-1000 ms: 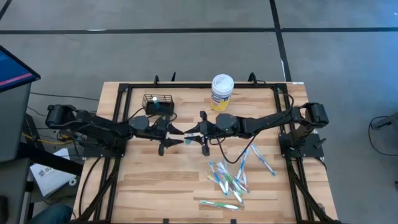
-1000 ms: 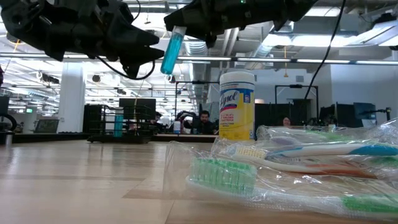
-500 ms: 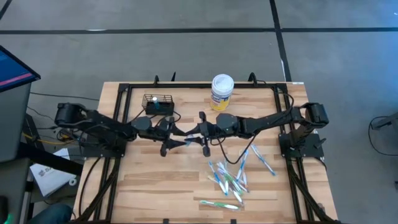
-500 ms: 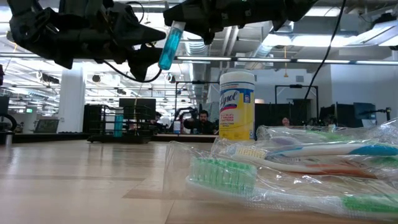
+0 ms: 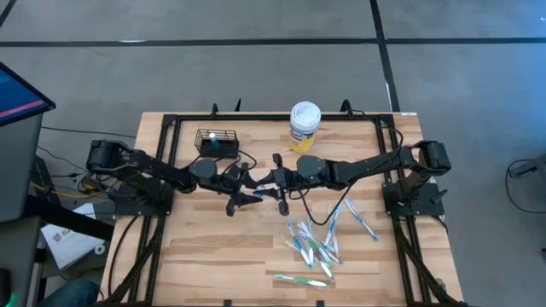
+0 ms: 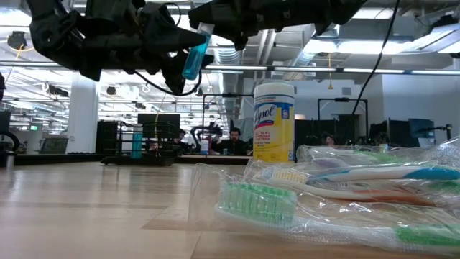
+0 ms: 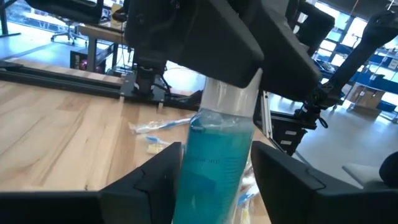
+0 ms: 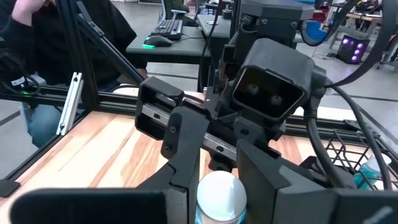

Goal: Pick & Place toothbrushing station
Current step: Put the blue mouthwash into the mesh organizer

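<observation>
Pale wooden planks (image 5: 205, 256) carry one small black wire-mesh basket (image 5: 217, 141) near the far left edge, one white-lidded round tub (image 5: 304, 125) and a loose heap of plastic-wrapped toothbrushes (image 5: 316, 243). Above the table's middle the right gripper (image 5: 275, 181) clamps one clear, round-capped tube (image 6: 194, 52) of blue liquid — smooth and cylindrical. The left gripper (image 5: 247, 182) meets it with fingers (image 7: 155, 177) spread either side of the tube, well apart from the basket.

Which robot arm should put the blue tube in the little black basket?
Probably the left. Its pincer already straddles the blue tube held by the right pincer, and the black wire basket sits on its side.
</observation>
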`<state>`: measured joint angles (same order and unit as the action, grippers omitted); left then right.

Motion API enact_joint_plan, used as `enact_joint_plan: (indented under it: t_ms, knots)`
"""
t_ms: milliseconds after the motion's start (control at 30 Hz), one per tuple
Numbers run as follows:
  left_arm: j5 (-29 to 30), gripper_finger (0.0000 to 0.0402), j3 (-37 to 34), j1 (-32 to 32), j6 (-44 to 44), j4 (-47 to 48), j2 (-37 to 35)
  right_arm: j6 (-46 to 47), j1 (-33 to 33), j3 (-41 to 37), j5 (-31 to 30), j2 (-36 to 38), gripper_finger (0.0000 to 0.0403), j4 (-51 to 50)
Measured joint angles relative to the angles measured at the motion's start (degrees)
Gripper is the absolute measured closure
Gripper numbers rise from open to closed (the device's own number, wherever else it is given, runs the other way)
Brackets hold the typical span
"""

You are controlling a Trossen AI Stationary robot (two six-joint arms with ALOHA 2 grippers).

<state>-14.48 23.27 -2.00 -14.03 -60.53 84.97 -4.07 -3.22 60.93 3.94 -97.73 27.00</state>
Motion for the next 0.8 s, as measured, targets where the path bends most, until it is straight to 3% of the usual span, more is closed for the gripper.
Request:
enact_joint_plan:
  t_ms: [367,633,800]
  knots:
    - [-3.0,0.0316,-0.1,-0.5,0.1,0.6,-0.9,-0.2,0.0,0.0,1.2,0.0,0.0324,-1.1]
    - [-2.4,0.0322,0.0,-2.2,-0.1,0.1,-1.1,-0.9,1.7,0.0,0.3,0.0,0.0214,-2.8]
    - [-2.5,0.0326,-1.2,-4.1,-0.3,0.3,-1.1,-0.4,3.5,0.0,0.3,0.0,0.018,-3.2]
